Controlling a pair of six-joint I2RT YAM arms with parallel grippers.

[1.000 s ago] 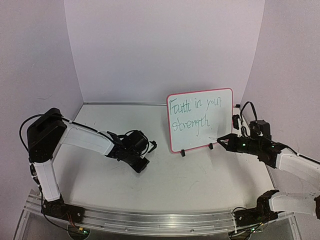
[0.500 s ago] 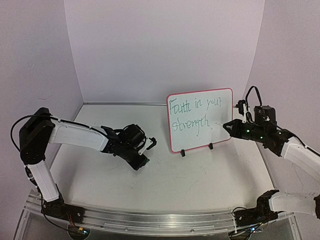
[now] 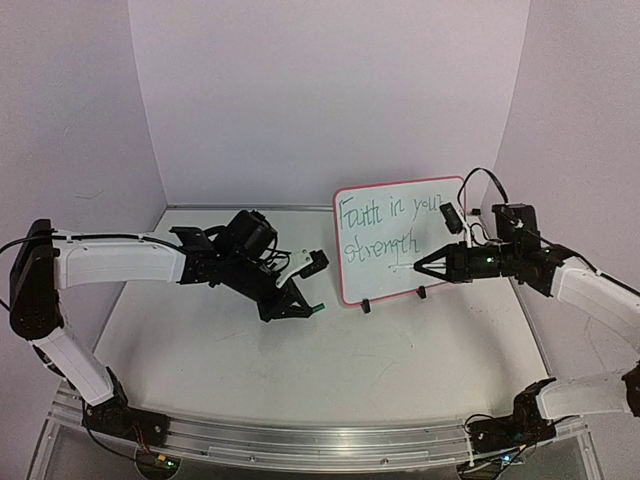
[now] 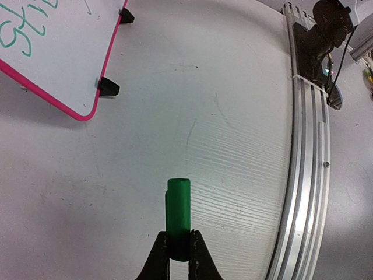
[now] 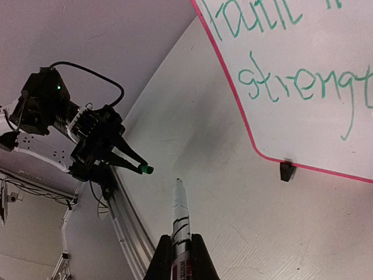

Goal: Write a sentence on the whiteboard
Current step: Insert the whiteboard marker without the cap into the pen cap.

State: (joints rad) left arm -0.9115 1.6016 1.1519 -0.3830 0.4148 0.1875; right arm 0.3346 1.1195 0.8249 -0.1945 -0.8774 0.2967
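The whiteboard (image 3: 362,276), white with a red-pink rim, stands on two black feet right of the table's middle. The sentence (image 3: 386,228) in green fills two lines on it. My right gripper (image 3: 420,268) is in front of the board's lower part, pointing left. It is shut on an uncapped marker (image 5: 182,224), whose tip is off the board. My left gripper (image 3: 303,304) hovers left of the board, shut on the green marker cap (image 4: 178,213). The cap (image 5: 147,170) faces the marker tip with a gap between them. The board's corner (image 4: 64,64) shows in the left wrist view.
An aluminium rail (image 3: 330,445) runs along the near edge, with the arm bases on it. The right arm's base (image 4: 326,35) sits by the rail (image 4: 303,175). Pale walls close in the back and both sides.
The left arm has stretched rightward toward the board, carrying the cap. The right gripper has moved a little further left, low in front of the board, pointing left.
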